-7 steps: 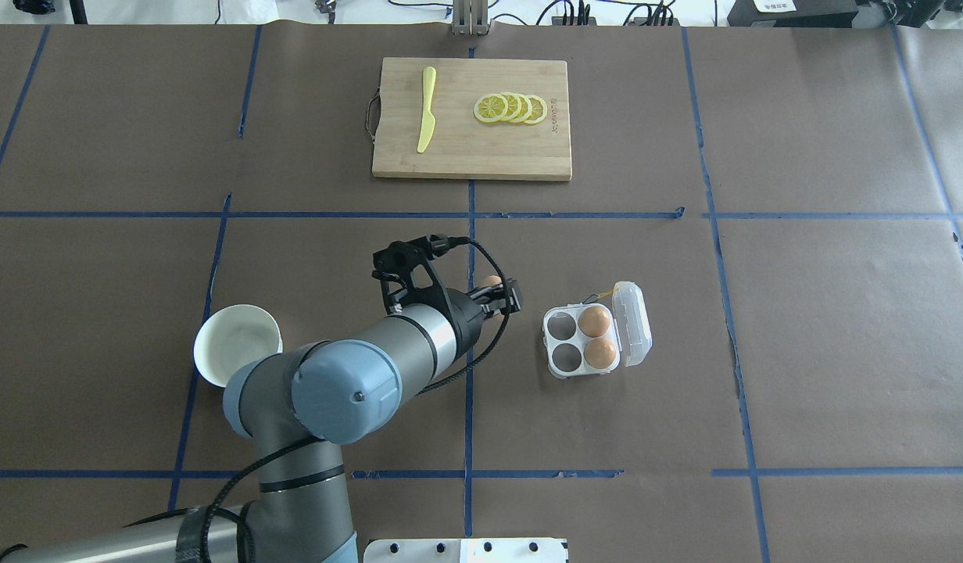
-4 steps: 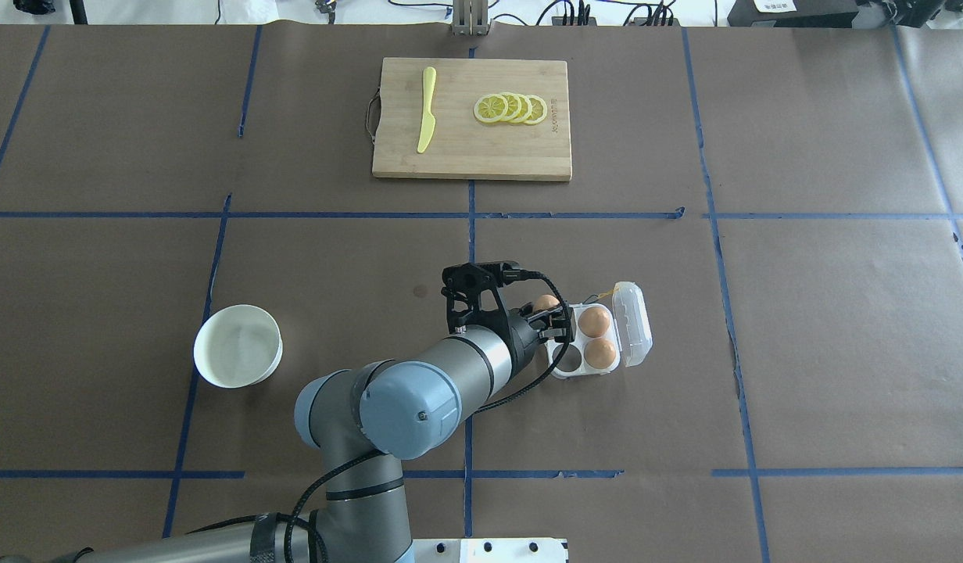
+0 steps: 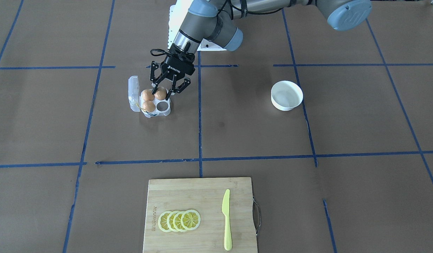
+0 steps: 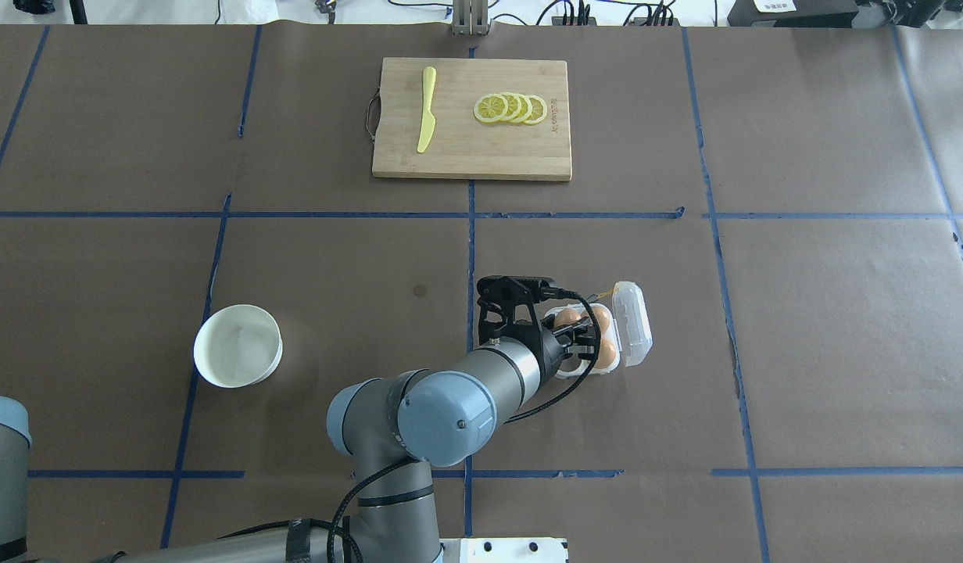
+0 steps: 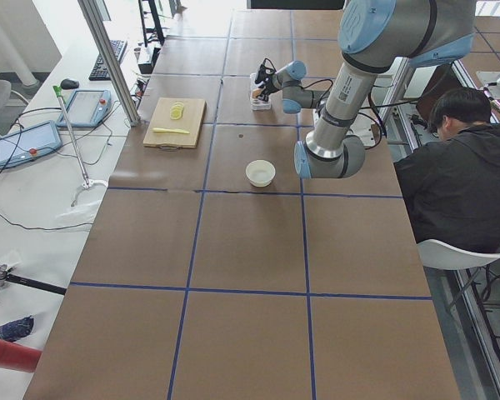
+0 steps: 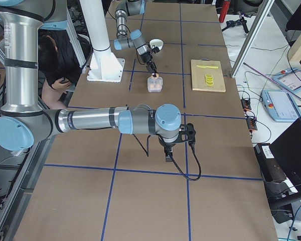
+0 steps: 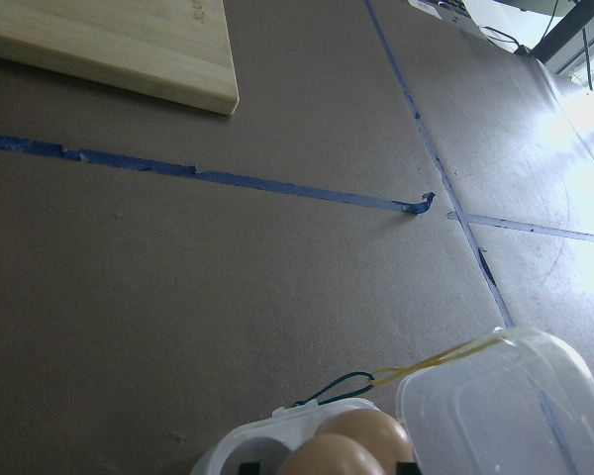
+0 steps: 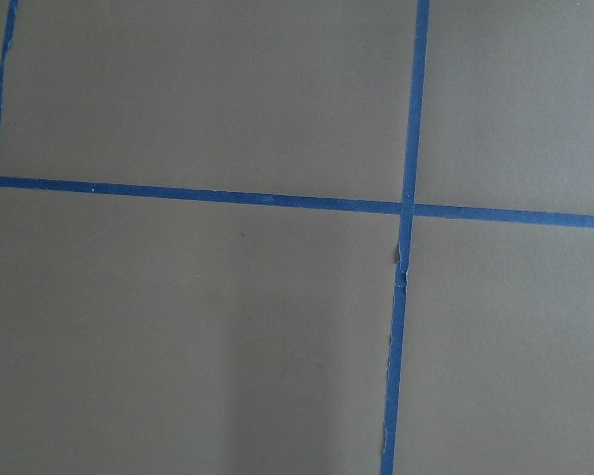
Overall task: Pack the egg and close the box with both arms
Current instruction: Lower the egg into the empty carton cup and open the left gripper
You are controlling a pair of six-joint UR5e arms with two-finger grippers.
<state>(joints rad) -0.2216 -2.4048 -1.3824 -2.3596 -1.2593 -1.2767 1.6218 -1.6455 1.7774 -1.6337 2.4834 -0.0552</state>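
Observation:
The clear four-cell box [image 3: 156, 113] lies open, its lid [image 3: 133, 89] folded back on the side away from the bowl. Two eggs [image 3: 148, 100] fill the cells by the lid. My left gripper [image 3: 161, 92] hangs just above the other two cells, shut on a third egg [image 3: 160, 95], which also shows from overhead as egg [image 4: 566, 317]; one cell [image 3: 163, 104] shows empty. The left wrist view catches two eggs [image 7: 327, 460] and the lid [image 7: 495, 406]. My right gripper [image 6: 168, 156] hovers over bare paper far from the box; I cannot tell its state.
A white bowl [image 4: 238, 346] stands to the robot's left of the box. At the far side lies a wooden cutting board [image 4: 472, 148] with lemon slices [image 4: 510, 108] and a yellow knife [image 4: 426, 109]. A seated person [image 5: 458, 167] is beside the table.
My left arm has carried the egg to the right, from a spot left of the box to just above its cells. It no longer overlaps the bowl.

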